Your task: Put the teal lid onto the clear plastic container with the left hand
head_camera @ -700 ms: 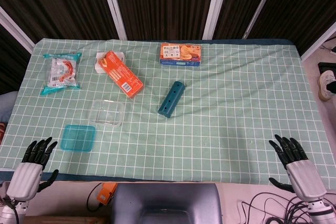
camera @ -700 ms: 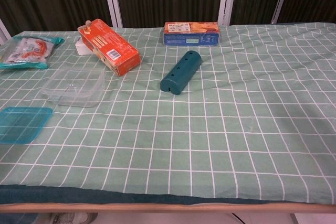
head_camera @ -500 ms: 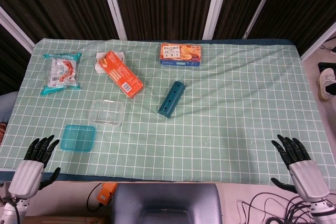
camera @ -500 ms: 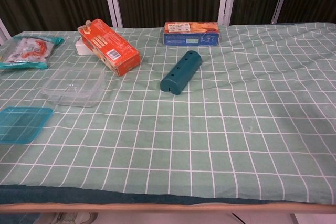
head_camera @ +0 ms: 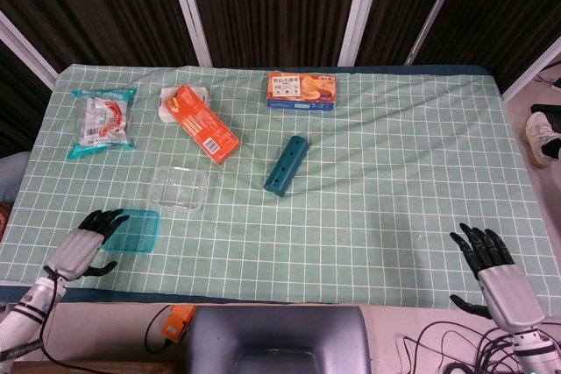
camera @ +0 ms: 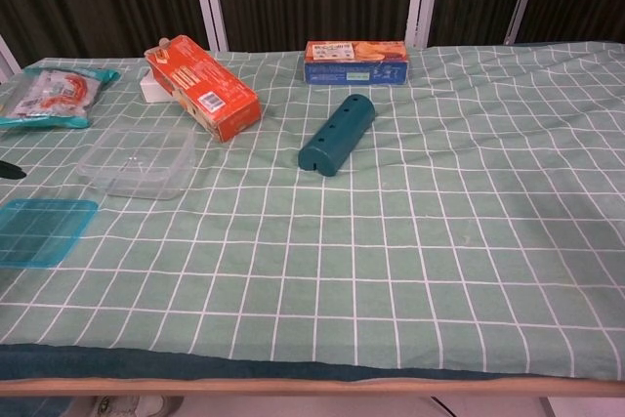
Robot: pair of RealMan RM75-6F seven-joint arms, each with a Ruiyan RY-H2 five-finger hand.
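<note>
The teal lid is seen flat on the cloth, just near of the clear plastic container and apart from it. The left hand is held empty at the lid's left edge, fingers spread — contact cannot be confirmed. A thin flat lid may be pushed away rather than lifted. The right hand is empty too, fingers apart. In the chest view both hands are largely cut off.

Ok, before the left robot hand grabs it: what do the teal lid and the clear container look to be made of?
Teal lid: looks like thin, translucent plastic with a smooth, slightly glossy face; the checked cloth shows faintly through it.
Clear container: seemingly transparent rigid plastic; the cloth grid reads straight through its walls, and the rim catches light. Glass can't be fully ruled out by look alone.
</note>
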